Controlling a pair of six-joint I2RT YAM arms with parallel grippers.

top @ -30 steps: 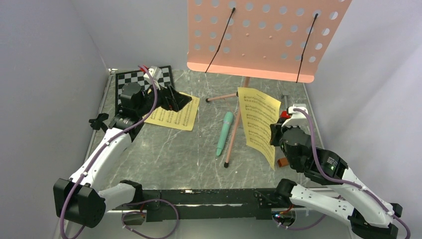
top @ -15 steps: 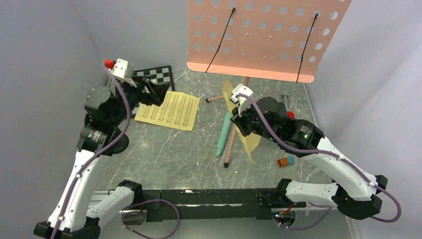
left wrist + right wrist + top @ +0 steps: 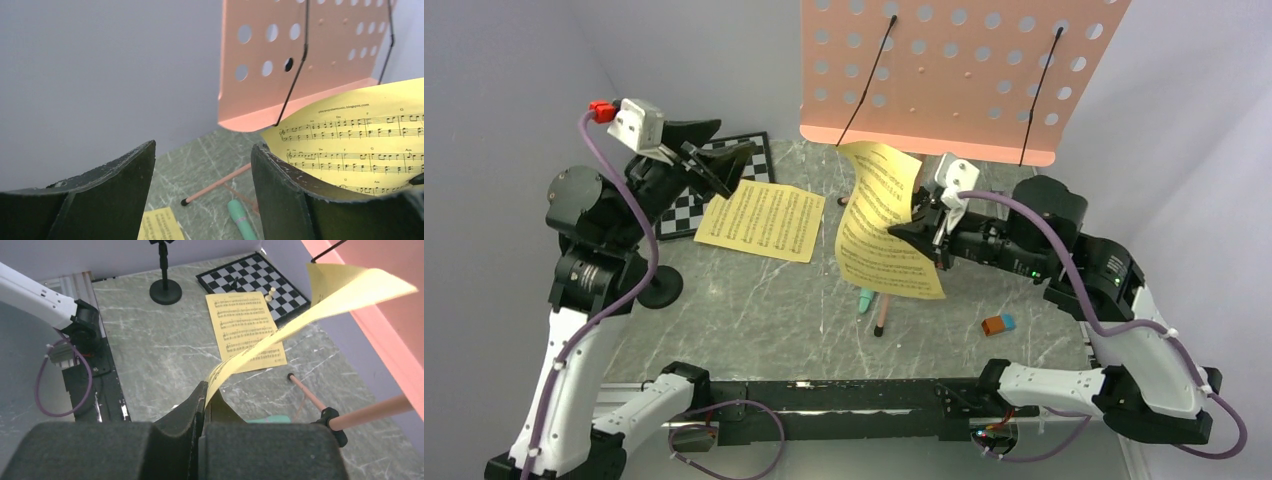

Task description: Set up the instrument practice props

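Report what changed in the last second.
The right gripper, shut on a yellow sheet-music page, swung it from the right up toward the pink music stand. The left gripper, open, rose away from the flat page by the chessboard. That page, the mint-green tube and the stand stayed.

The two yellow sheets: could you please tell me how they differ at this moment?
The held sheet is up in the air, pinched in the right jaws; the flat sheet lies loose on the table. The held sheet curls; the flat sheet is level. Both are yellow pages of printed music.
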